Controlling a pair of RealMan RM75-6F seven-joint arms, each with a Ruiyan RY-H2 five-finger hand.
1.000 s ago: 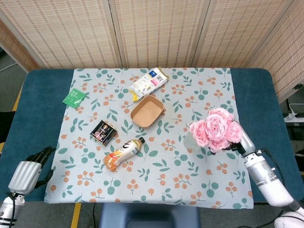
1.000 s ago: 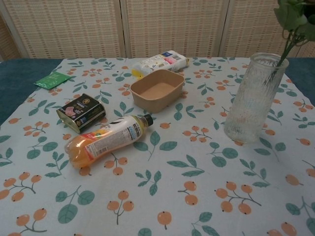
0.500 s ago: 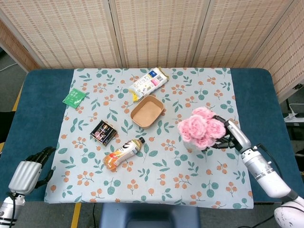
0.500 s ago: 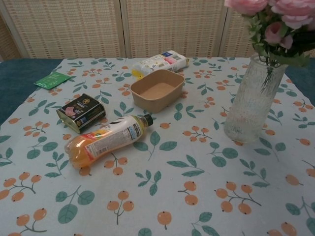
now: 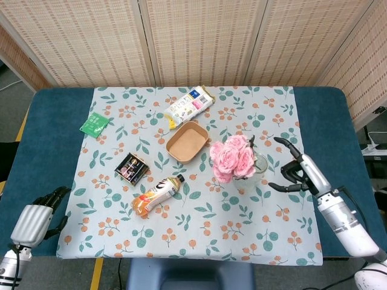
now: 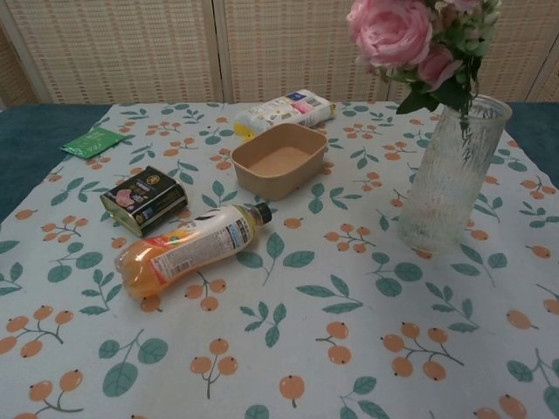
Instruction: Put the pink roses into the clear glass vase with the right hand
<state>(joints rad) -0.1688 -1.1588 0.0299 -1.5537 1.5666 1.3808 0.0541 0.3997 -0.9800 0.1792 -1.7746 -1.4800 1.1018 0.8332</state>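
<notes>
The pink roses (image 5: 232,157) (image 6: 402,37) stand with their stems inside the clear glass vase (image 6: 452,175) (image 5: 259,165), blooms leaning toward the left over its rim. My right hand (image 5: 297,171) is to the right of the vase in the head view, apart from it, fingers spread and holding nothing. It does not show in the chest view. My left hand (image 5: 37,219) hangs by the table's front left corner with fingers partly open, holding nothing.
On the floral cloth (image 5: 193,235) lie an orange juice bottle (image 5: 157,196) (image 6: 185,250), a dark tin (image 5: 132,167) (image 6: 144,200), a brown paper bowl (image 5: 187,141) (image 6: 278,161), a white snack packet (image 5: 188,105) (image 6: 285,111) and a green sachet (image 5: 94,124) (image 6: 92,141).
The roses dropped into the vase and tipped left. My right hand let go of them, opened and drew back slightly to the right.
</notes>
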